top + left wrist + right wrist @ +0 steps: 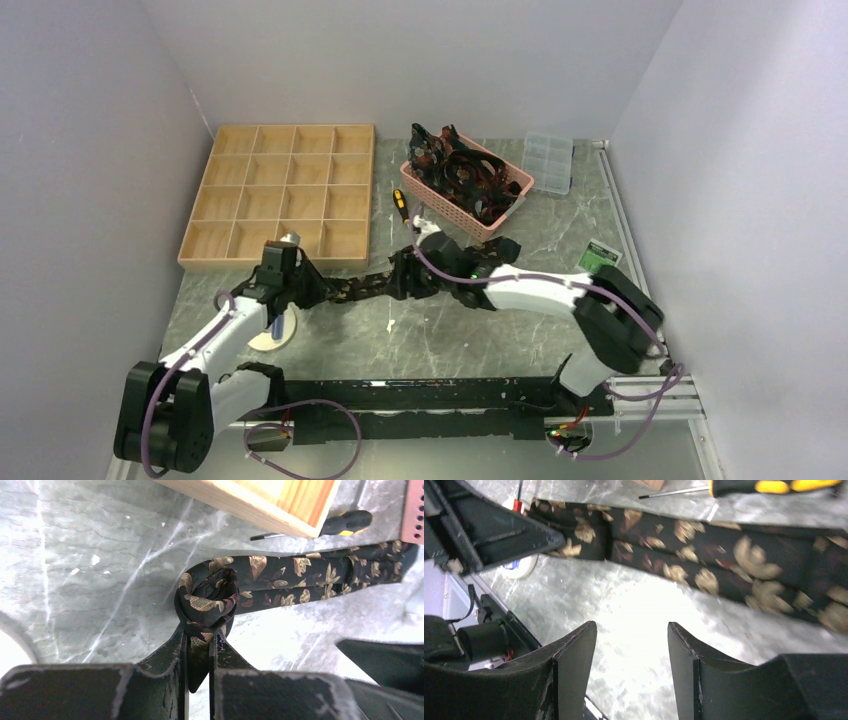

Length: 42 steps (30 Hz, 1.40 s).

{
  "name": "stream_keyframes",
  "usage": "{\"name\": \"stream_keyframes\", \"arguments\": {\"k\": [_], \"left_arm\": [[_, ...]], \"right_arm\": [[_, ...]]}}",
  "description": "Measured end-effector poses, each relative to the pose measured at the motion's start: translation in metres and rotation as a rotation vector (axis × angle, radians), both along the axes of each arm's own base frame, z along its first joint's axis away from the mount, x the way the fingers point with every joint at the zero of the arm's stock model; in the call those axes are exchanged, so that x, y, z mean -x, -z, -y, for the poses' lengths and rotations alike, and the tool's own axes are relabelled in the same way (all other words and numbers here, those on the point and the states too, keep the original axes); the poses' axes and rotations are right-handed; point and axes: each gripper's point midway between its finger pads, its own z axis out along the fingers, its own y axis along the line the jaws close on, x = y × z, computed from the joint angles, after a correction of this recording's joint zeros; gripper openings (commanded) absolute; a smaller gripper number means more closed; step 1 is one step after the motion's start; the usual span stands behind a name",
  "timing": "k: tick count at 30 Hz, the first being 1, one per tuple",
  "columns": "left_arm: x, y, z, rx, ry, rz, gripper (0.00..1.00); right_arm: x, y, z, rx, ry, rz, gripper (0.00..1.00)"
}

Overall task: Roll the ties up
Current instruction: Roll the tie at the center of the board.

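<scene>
Left gripper [200,635] closed tight on the tie [300,575], pinching the rolled end [207,597], which sits as a small coil right at the fingertips. The rest of the tie (black, tan-gold leaf print, looks folded double lengthwise) lies flat on the grey marble-look table [440,330] and runs toward the right arm. Right gripper [631,627] is open with nothing between the jaws, only bare table under them. The tie crosses just past its fingertips, and from the top view it sits over the tie's middle. A black-and-yellow screwdriver [345,522] lies just beyond the tie, near but not touching it, between the wooden divided tray [260,205] and the pink basket [445,205]. The tray corner is close behind the coil. The basket holds more ties [470,175] in a tangle. To the right of the basket is a clear plastic organizer box [548,162]. A green card [602,255] lies by the right arm. A white round object [270,338] sits under the left arm, can't tell what it is.
</scene>
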Motion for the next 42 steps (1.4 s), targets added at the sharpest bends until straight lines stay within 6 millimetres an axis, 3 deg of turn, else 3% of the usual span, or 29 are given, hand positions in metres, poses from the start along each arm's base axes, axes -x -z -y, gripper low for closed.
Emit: {"name": "stream_keyframes", "arguments": {"k": [4, 9, 13, 25, 31, 36, 38, 42], "left_arm": [[-0.001, -0.003, -0.006, -0.111, -0.019, -0.057, 0.03], [-0.001, 0.0, -0.005, -0.309, 0.015, -0.157, 0.03], [-0.004, 0.002, -0.001, -0.467, 0.047, -0.215, 0.03], [-0.003, 0.0, 0.009, -0.872, 0.055, -0.323, 0.03], [-0.005, -0.011, 0.024, -0.952, 0.071, -0.304, 0.03], [-0.006, -0.006, 0.037, -1.007, 0.11, -0.307, 0.03], [-0.006, -0.002, 0.042, -1.031, 0.124, -0.309, 0.06], [-0.005, 0.004, 0.05, -1.065, 0.152, -0.304, 0.21]], "right_arm": [[0.011, -0.019, 0.035, -0.015, 0.052, 0.071, 0.59], [0.029, 0.0, 0.08, 0.05, 0.112, 0.088, 0.59], [0.036, 0.012, 0.102, 0.091, 0.142, 0.088, 0.59], [0.04, 0.012, 0.122, 0.101, 0.182, 0.118, 0.59], [0.042, 0.015, 0.13, 0.099, 0.194, 0.123, 0.6], [0.044, 0.015, 0.135, 0.095, 0.2, 0.127, 0.6], [0.044, 0.014, 0.137, 0.092, 0.205, 0.129, 0.61], [0.045, 0.016, 0.139, 0.094, 0.207, 0.128, 0.61]]}}
